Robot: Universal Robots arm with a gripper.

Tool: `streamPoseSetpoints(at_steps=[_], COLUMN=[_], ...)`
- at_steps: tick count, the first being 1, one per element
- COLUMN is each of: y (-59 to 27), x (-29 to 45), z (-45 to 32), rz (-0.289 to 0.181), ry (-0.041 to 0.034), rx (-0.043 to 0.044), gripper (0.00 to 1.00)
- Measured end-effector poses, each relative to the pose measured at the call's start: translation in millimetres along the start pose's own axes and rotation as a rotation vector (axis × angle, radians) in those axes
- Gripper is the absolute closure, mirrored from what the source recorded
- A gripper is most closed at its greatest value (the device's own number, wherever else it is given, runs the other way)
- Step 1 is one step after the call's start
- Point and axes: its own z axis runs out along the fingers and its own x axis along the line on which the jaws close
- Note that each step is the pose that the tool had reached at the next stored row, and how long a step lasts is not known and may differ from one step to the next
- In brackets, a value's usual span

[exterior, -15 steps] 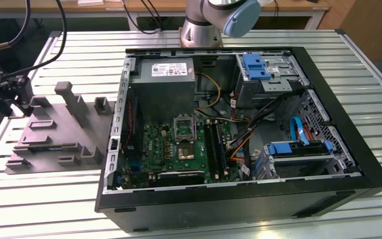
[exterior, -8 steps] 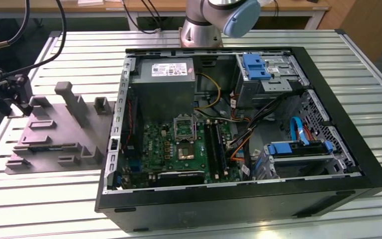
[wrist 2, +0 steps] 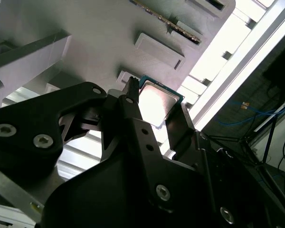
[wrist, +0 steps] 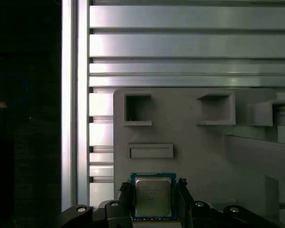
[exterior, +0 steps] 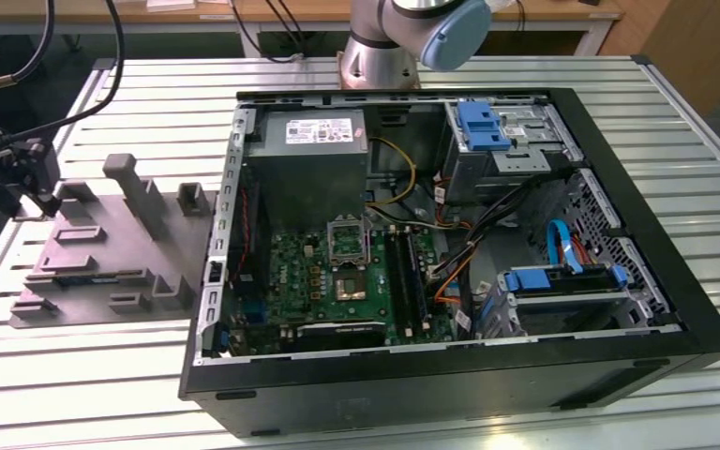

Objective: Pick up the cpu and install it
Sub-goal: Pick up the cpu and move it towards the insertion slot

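The cpu (wrist: pixel 153 195), a small square chip with a silvery top and a green rim, sits between my gripper's (wrist: pixel 153 187) two black fingers. In both wrist views the fingers press against its opposite edges, so the gripper (wrist 2: pixel 156 97) is shut on the cpu (wrist 2: pixel 156 103). It is at a corner of the grey plastic tray (wrist: pixel 204 156); I cannot tell whether it is lifted clear. In the exterior view my gripper (exterior: pixel 45 202) hangs over the tray's (exterior: pixel 97 253) far corner on that view's left. The green motherboard's socket (exterior: pixel 350 284) lies inside the open computer case (exterior: pixel 660 309).
The tray carries several raised blocks (exterior: pixel 128 178) and pockets (wrist: pixel 137 109). The slatted metal table's edge rail (wrist: pixel 76 95) runs close beside the tray. The case holds a power supply box (exterior: pixel 316 159), cables (exterior: pixel 460 253) and blue drive brackets (exterior: pixel 483 127).
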Motion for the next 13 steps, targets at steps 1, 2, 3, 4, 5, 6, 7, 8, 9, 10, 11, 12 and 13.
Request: streamPoseSetpoints(at_steps=[1, 2, 3, 4, 5, 6, 7, 8, 9, 10, 11, 12, 13], y=[0.0, 0.0, 0.0, 0.0, 0.0, 0.0, 0.0, 0.0, 0.0, 0.1, 0.1, 0.1, 0.2], x=[0.0, 0.0, 0.0, 0.0, 0.0, 0.0, 0.0, 0.0, -0.1, 0.0, 0.0, -0.1, -0.1], z=[-0.1, -0.3, -0.5, -0.7, -1.0, -1.3, -1.4, -1.5, -1.6, -1.8, -1.9, -3.7, -5.6], rz=[0.000, 0.000, 0.000, 0.000, 0.000, 0.000, 0.000, 0.000, 0.000, 0.000, 0.000, 0.000, 0.000], ry=[-0.0001, -0.0001, 0.0000, 0.0000, 0.0000, 0.0000, 0.0000, 0.0000, 0.0000, 0.0000, 0.0000, 0.0000, -0.0001], rx=[-0.0001, -0.0001, 0.0000, 0.0000, -0.0001, 0.0000, 0.0000, 0.0000, 0.0000, 0.0000, 0.0000, 0.0000, 0.0000], gripper=[0.53, 0.53, 0.53, 0.53, 0.53, 0.53, 0.53, 0.53, 0.53, 0.53, 0.53, 0.53, 0.53])
